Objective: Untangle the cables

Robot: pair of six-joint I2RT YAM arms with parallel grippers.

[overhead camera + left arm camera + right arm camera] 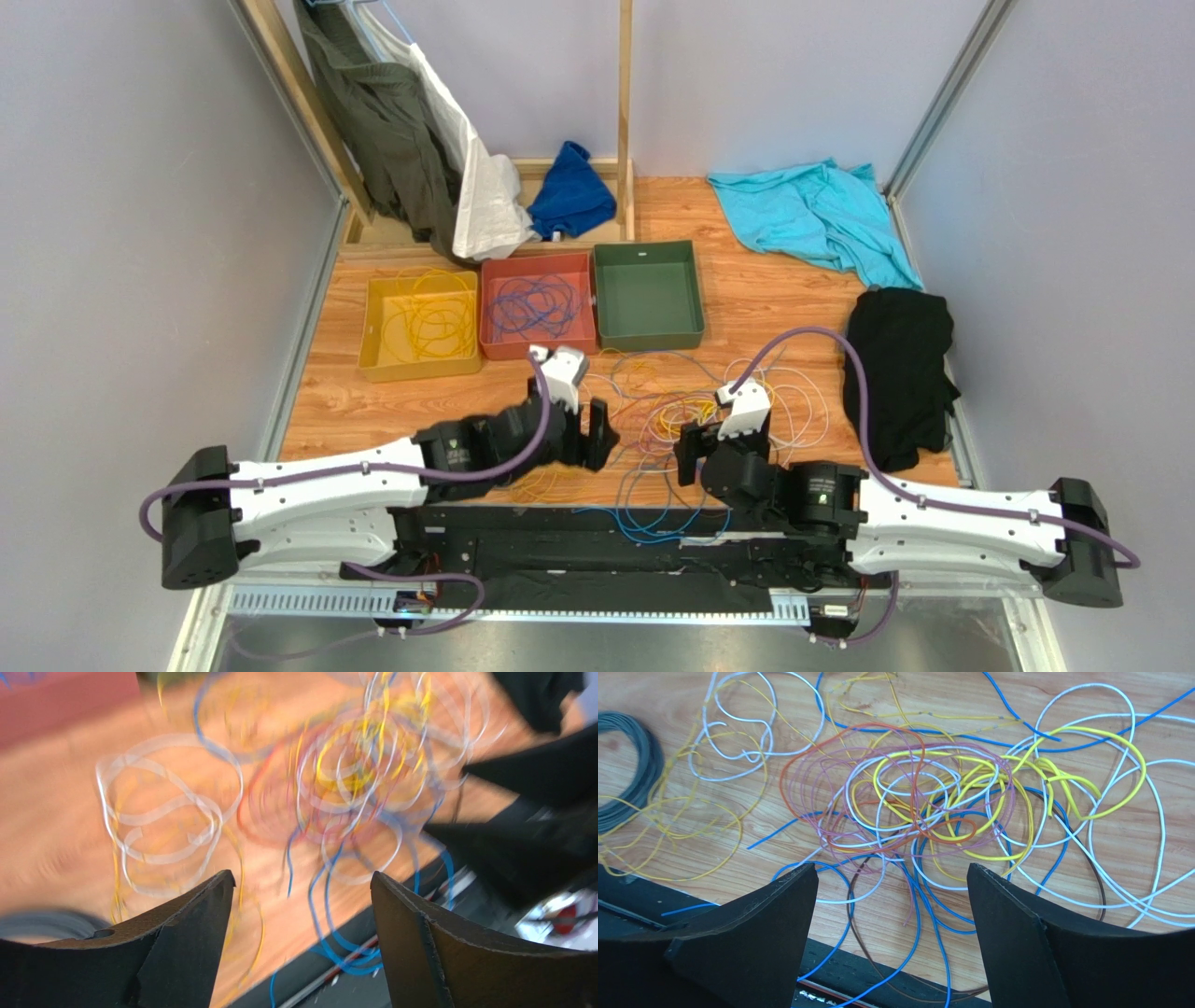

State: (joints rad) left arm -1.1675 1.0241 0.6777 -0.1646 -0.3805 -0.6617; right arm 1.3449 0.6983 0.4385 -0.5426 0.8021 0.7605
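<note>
yellow tray (368, 336): back left of the table, yellow loops (428, 325) inside
red tray (491, 301): against its right side, blue loops (533, 301) inside
green tray (648, 294): next in the row
left gripper (302, 882): fingers spread wide, nothing held, over the heap's left edge; its wrist view is blurred
cables (934, 805): tangled heap on the wood between the two grippers; yellow, blue, white and orange strands cross; blue ends run over the black base rail
dark coil (648, 752): apart, left of the heap
right gripper (892, 875): fingers spread, nothing held, over the heap's near side
black cloth (898, 371): right of the heap
</note>
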